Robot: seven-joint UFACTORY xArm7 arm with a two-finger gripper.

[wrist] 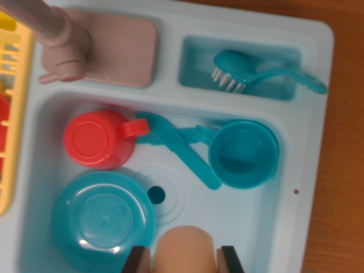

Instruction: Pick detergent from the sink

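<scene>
A smooth, peach-coloured plastic detergent bottle with a rounded top (pixel 185 249) is held in the air at the bottom edge of the wrist view, above the pale blue plastic toy sink (pixel 284 216); only its domed upper part shows, the rest being cut off by the frame. The gripper (pixel 185 260) is holding it up: its two dark fingers (pixel 136 260) stand one on each side of the bottle, the jaws set apart by the bottle's width and pressed against its sides, so it appears clamped on the bottle. Just to the wrist view's left of the bottle lies a large teal plastic bowl turned upside down (pixel 102 220), down in the sink. Above that is a red plastic cup with a handle, also bottom-up (pixel 99 138). A teal plastic knife (pixel 181 149) lies slanted across the basin's middle, next to a small teal plastic saucepan (pixel 243 153) standing open side up. The round drain hole (pixel 156 194) shows just above the bottle in the view. In a separate compartment at the top rests a teal dish brush with pale bristles (pixel 250 73), and a dusty-pink plastic tap (pixel 74 42) stands on the upper rim. A yellow plastic dish rack (pixel 12 114) shows at the left edge.
</scene>
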